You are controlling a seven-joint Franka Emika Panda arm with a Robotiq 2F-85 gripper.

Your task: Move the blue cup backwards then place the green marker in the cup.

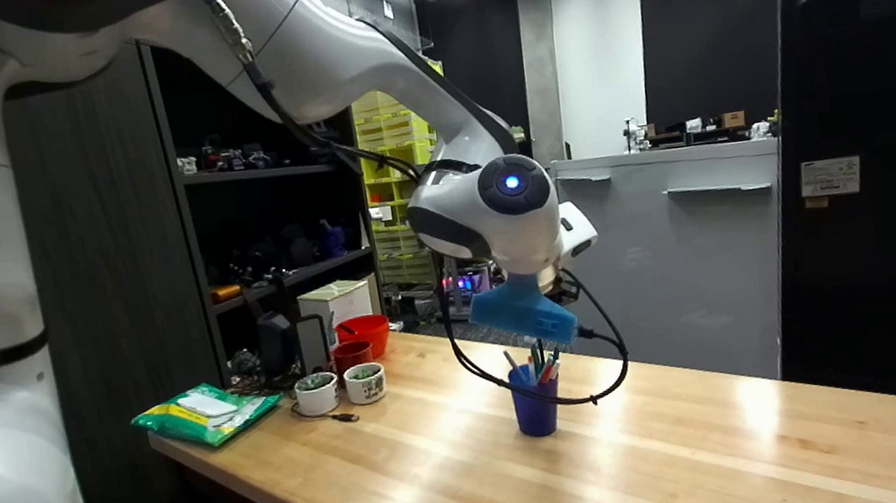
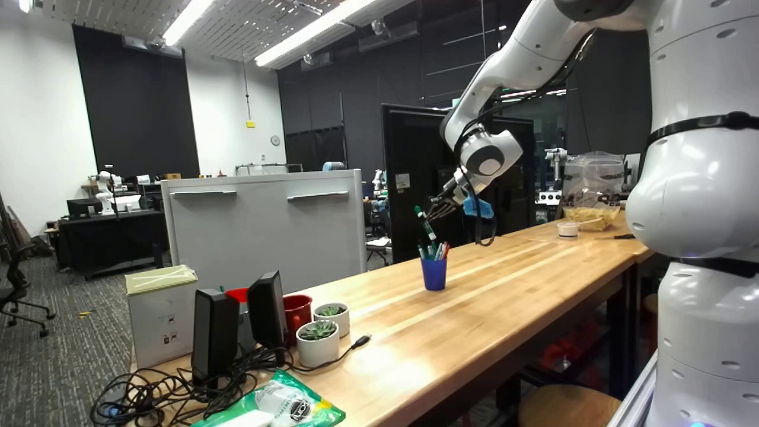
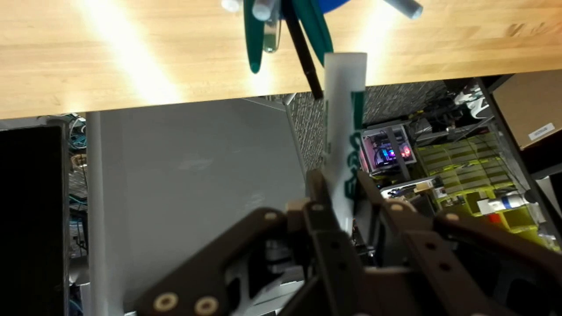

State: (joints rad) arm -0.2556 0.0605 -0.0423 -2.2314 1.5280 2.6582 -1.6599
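Observation:
The blue cup (image 1: 535,415) stands upright on the wooden table in both exterior views (image 2: 434,275). Several pens and markers stick up from it. Only a bit of its rim (image 3: 332,4) shows at the top of the wrist view. The green marker, with a whitish barrel and green cap, is in my gripper (image 2: 433,212). The marker (image 2: 426,225) hangs slightly tilted, its lower end just above the cup's pens. In the wrist view, the fingers (image 3: 339,181) are on both sides of the marker barrel (image 3: 344,101). In an exterior view, the fingers are hidden behind the blue mount (image 1: 523,317).
Two white succulent pots (image 2: 318,344), a red mug (image 2: 296,311), black speakers (image 2: 214,332), tangled cables and a green bag (image 2: 284,400) are at one table end. A white tub (image 2: 567,229) is at the opposite end. A cable loop (image 1: 571,399) hangs from my wrist near the cup.

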